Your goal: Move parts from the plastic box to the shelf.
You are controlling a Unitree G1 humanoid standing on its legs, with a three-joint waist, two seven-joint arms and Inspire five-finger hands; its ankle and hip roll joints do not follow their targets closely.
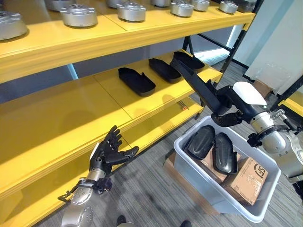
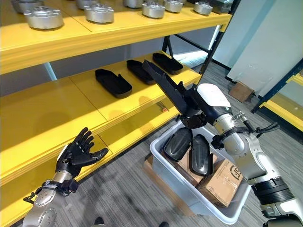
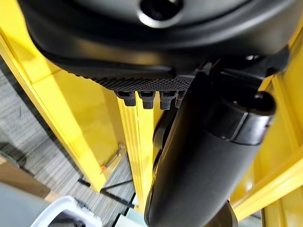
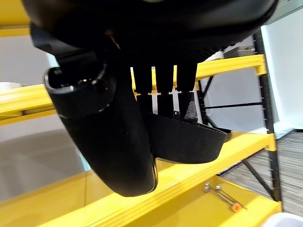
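Yellow shelf (image 1: 57,118) fills the left; at lower left the left hand (image 1: 108,153) hangs with fingers spread. Right of centre, the right hand (image 1: 226,105) clamps a black part (image 1: 196,81) above the plastic box (image 1: 189,163).

My right hand (image 1: 226,105) is dark under a white cover, curled round a matte black part (image 1: 196,81). The shelf (image 1: 57,113) is bright yellow, its metal discs (image 1: 79,15) silver-grey. The plastic box (image 1: 199,177) is pale grey, its cartons (image 1: 248,179) brown. The floor (image 1: 151,198) is streaked grey.
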